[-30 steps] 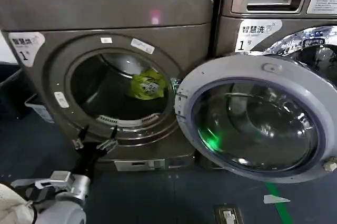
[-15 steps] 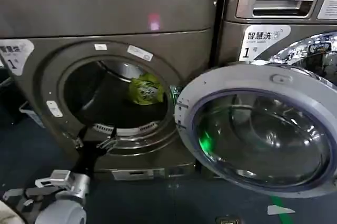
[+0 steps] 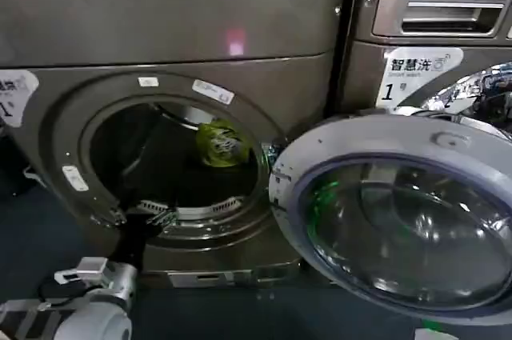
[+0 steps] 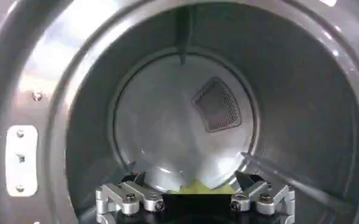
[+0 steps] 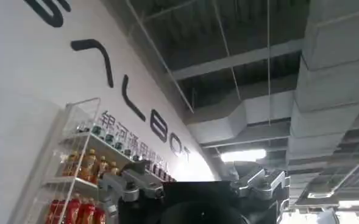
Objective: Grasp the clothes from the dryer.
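Presently, item one — the dryer (image 3: pixel 172 100), door (image 3: pixel 400 220) swung wide at its 3 o'clock. Item two — the clothes (image 3: pixel 222 143), a lime garment inside the drum, toward 2 o'clock of the round mouth. My left gripper (image 3: pixel 137 218) sits at the mouth's 7 o'clock rim, fingers (image 4: pixel 125 196) spread apart, holding nothing. My right gripper (image 5: pixel 194 185) points ceilingward, fingers spread, empty.

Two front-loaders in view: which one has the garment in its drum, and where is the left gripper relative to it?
The big brown-grey dryer with its glass door swung open, not the LG-marked machine. The yellow-green clothes lie inside; the open left gripper is at the drum's lower rim.
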Motion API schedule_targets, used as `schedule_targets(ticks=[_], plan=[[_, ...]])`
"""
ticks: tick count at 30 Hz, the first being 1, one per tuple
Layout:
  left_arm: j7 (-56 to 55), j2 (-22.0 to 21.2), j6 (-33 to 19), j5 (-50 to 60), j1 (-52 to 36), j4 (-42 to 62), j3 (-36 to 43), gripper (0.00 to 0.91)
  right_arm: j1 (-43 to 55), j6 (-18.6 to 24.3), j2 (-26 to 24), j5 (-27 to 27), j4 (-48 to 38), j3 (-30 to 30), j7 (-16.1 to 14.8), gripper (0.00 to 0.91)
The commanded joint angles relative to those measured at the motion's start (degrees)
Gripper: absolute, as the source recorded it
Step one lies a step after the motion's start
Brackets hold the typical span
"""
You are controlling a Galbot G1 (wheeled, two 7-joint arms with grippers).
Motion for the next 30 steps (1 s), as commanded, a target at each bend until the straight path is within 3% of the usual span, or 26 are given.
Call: schedule_targets(ticks=[1, 30], plan=[[0.0, 0.0, 0.0, 0.0, -0.2, 0.1, 0.0, 0.907, 0.0, 0.0, -0.1, 0.0, -0.1, 0.2, 0.0, 0.907], [0.0, 0.4, 0.0, -0.2, 0.2, -0.3, -0.2, 0.907, -0.4, 0.0, 0.2, 0.0, -0.1, 0.6, -0.1, 0.907]])
